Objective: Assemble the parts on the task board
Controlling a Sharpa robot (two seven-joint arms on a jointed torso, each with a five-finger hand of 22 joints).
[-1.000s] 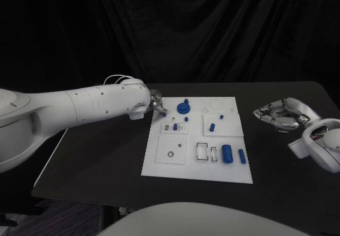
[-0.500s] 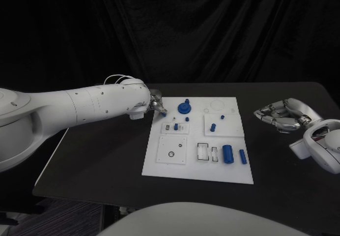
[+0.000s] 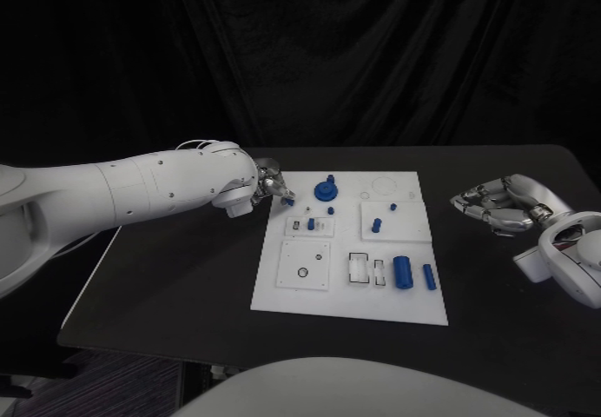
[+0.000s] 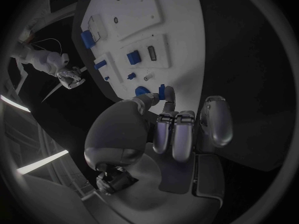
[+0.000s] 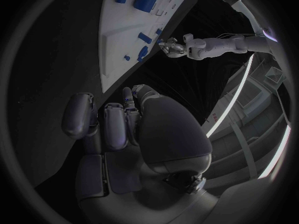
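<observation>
1. The left hand (image 3: 267,185) pinches a small blue part (image 4: 161,90) between thumb and fingertip, its other fingers (image 4: 176,134) curled in.
2. That part hangs over the far-left corner of the task board (image 3: 313,292), just left of the round blue knob (image 3: 326,188).
3. The right hand (image 3: 501,204) hovers over the table (image 3: 175,278) right of the board, well apart from it, fingers (image 5: 115,124) curled in on nothing.
4. A large blue cylinder (image 3: 402,271) and a slimmer blue peg (image 3: 428,276) lie on the board's near-right part.
</observation>
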